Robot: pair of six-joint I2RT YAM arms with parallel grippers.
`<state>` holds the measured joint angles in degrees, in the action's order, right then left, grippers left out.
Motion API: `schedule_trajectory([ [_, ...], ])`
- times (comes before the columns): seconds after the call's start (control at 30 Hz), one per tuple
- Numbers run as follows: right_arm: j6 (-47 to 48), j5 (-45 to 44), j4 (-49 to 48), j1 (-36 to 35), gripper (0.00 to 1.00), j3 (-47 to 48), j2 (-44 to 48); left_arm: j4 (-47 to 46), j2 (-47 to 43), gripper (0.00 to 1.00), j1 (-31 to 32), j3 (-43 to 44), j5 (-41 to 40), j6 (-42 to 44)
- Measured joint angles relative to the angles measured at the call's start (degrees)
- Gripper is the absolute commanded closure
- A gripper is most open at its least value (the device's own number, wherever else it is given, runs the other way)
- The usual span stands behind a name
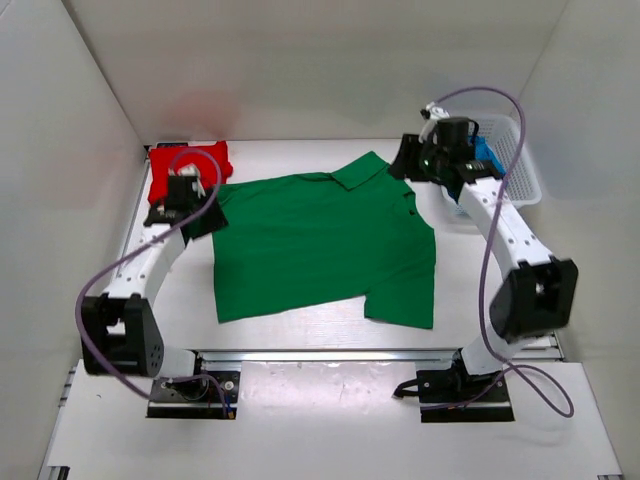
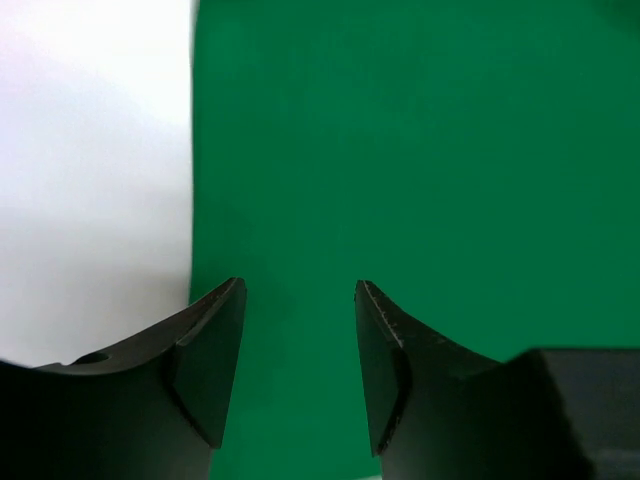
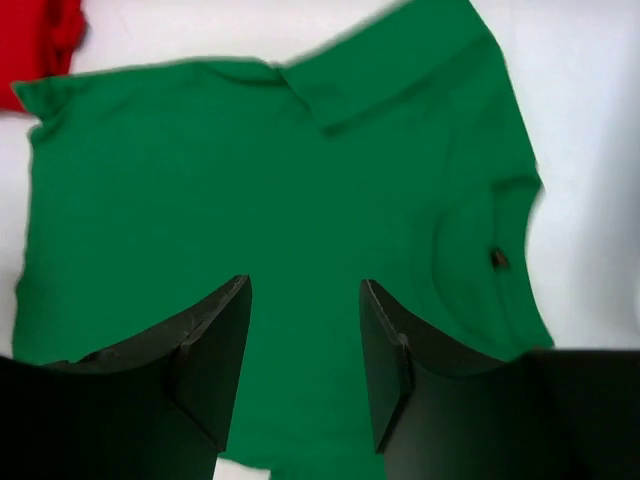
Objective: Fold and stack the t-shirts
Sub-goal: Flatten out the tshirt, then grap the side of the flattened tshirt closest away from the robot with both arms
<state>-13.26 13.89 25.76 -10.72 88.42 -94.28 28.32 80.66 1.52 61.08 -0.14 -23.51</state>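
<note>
A green collared t-shirt [image 1: 320, 240] lies spread flat in the middle of the table, its collar toward the right. A folded red t-shirt [image 1: 190, 160] sits at the back left corner. A blue t-shirt [image 1: 487, 155] shows partly inside the basket, behind my right arm. My left gripper [image 1: 205, 217] hangs over the green shirt's left edge, open, with only green cloth [image 2: 420, 150] below the gap [image 2: 300, 290]. Above the shirt's back right, near the collar, my right gripper [image 1: 403, 160] is open too [image 3: 305, 285], with nothing between its fingers. The green shirt [image 3: 250, 180] and a bit of the red one [image 3: 35, 40] show below it.
A white mesh basket [image 1: 523, 175] stands at the back right against the wall. White walls enclose the table on the left, back and right. Purple cables loop from both arms.
</note>
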Motion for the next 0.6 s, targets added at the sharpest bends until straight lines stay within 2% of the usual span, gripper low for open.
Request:
schedule_trajectory([
  [0.1,-0.4,-1.6,-0.7,1.6,0.57,-12.4,9.6,2.3,-5.4,0.41,2.7,-10.8,0.1,0.2],
  [0.2,-0.6,-3.1,0.0,3.4,0.57,-22.1,16.3,6.2,-7.8,0.41,5.2,-16.9,-1.9,0.4],
  [0.4,-0.9,-3.6,1.1,5.7,0.57,-39.2,24.7,9.5,-10.2,0.41,7.9,-21.2,-4.4,0.5],
  [0.6,-1.3,-3.3,1.2,6.6,0.57,-46.4,25.3,12.3,-13.0,0.41,10.8,-21.7,-7.6,-0.5],
])
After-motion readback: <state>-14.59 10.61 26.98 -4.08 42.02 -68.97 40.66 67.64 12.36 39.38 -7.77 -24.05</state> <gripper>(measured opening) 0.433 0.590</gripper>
